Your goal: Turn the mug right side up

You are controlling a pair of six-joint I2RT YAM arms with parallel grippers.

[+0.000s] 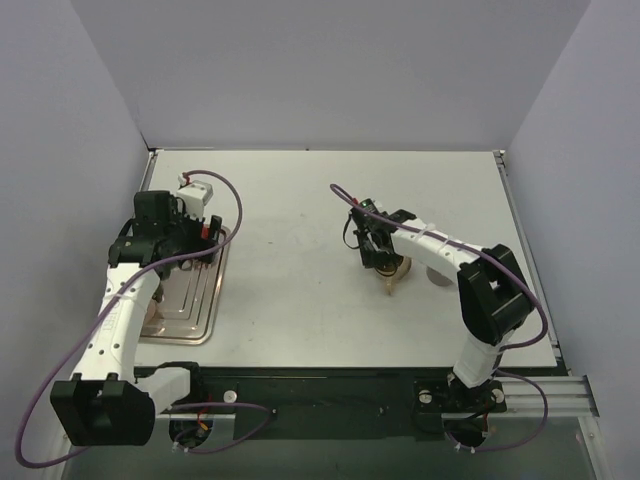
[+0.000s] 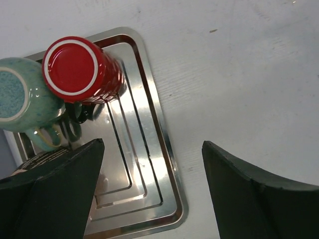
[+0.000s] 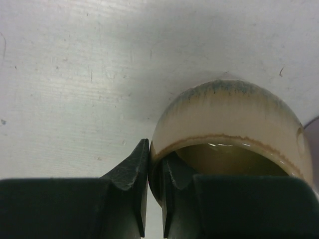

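Observation:
A beige mug (image 3: 229, 114) with a brown rim line is held by its wall in my right gripper (image 3: 155, 164), one finger inside the mouth and one outside. The mouth faces the wrist camera. In the top view the mug (image 1: 399, 272) sits right of centre under the right gripper (image 1: 381, 258), tilted low over the table. My left gripper (image 2: 152, 189) is open and empty above a metal tray (image 2: 159, 149). A red mug (image 2: 79, 67) and a teal mug (image 2: 22, 97) stand upside down on the tray.
The tray (image 1: 190, 305) lies at the table's left side under the left gripper (image 1: 198, 240). A pale round thing (image 1: 438, 274) lies just right of the beige mug. The table's white surface (image 1: 300, 260) spans the middle.

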